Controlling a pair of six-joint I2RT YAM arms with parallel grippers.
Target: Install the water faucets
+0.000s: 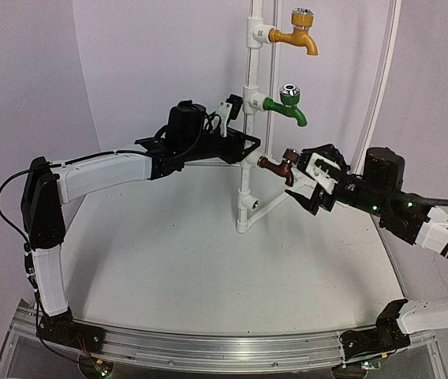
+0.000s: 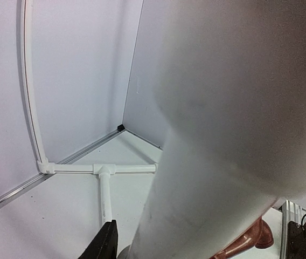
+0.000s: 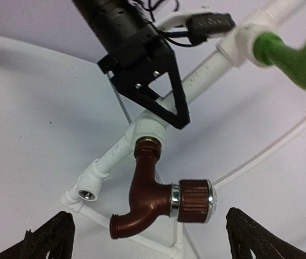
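White desk (image 1: 153, 260) carries white pipe stand (image 1: 244, 197), ctr of top view. Left end effector (image 1: 236, 106) clamped narrow on stand's upright, mid-frame. Right end effector (image 3: 153, 245) spread wide, holding nothing; fingers (image 3: 48, 240) in btm corners of wrist view, clear of dark brown faucet (image 3: 147, 189), seated in stand's lower socket. Green faucet (image 1: 279, 106) in socket above; yellow-orange faucet (image 1: 299, 33) at top.

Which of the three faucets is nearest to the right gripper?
The dark brown faucet, lowest on the pipe stand, right before the open right gripper; the green faucet and the yellow-orange faucet sit higher.
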